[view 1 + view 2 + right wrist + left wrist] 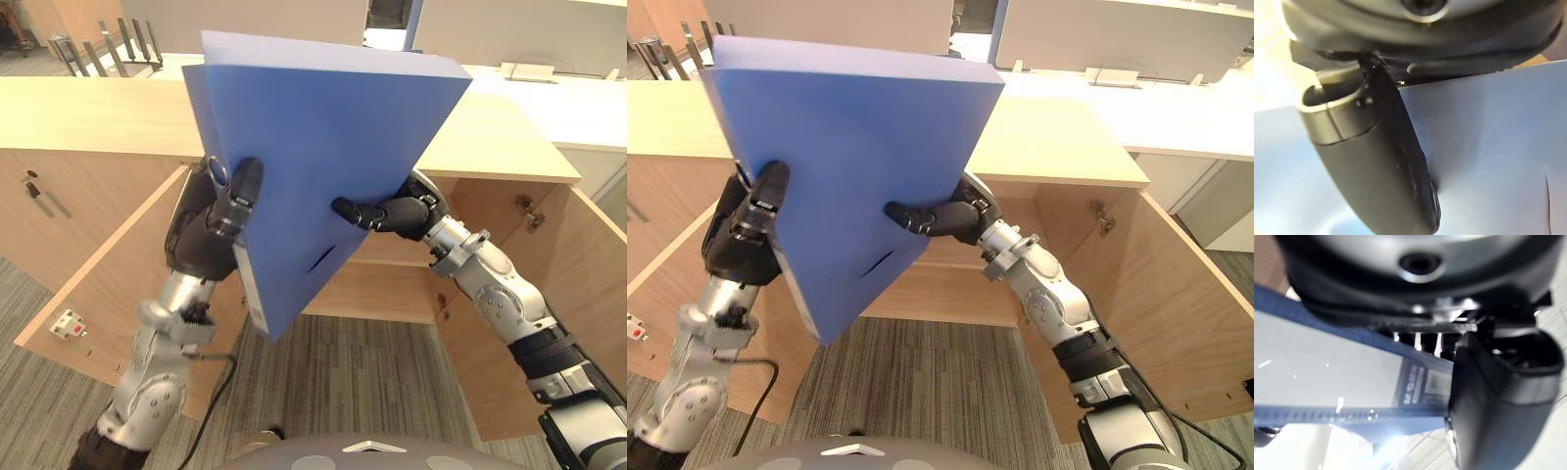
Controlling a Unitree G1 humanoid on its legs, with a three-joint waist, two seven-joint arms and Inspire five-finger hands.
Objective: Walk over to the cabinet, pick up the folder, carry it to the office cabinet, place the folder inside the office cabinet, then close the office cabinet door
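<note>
**Operator:** What do the hands have?

**Inspector:** Both are on the folder (323,147). Your left hand (220,230) is curled round the spine edge, with its thumb laid up the front cover beside the metal ring (217,173). Your right hand (392,213) pinches the opposite edge. Its thumb lies flat across the blue face, which the right wrist view confirms. Its fingers behind the cover are out of sight.

**Operator:** Where does the folder sit against the office cabinet?

**Inspector:** It is held in the air directly in front of the office cabinet (387,294) opening, between the two open doors and touching neither. The spine runs nearly upright, leaning a little, with one corner pointing down at the floor before the cabinet. The folder's upper part stands above the tabletop (509,147) that caps the cabinet. In my judgement you must lower it, and probably square it, before it can go forward through the opening. Your left hand carries the spine and is the one nearer the left door (108,284).

**Operator:** Anything you cannot verify?

**Inspector:** The folder screens most of the cabinet's interior, so though a shelf shows, I cannot say whether contents stand inside. The right door (558,284) is cut off at the edge of the view. A small white-and-red fitting (69,324) on the left door is too small to identify.
</note>
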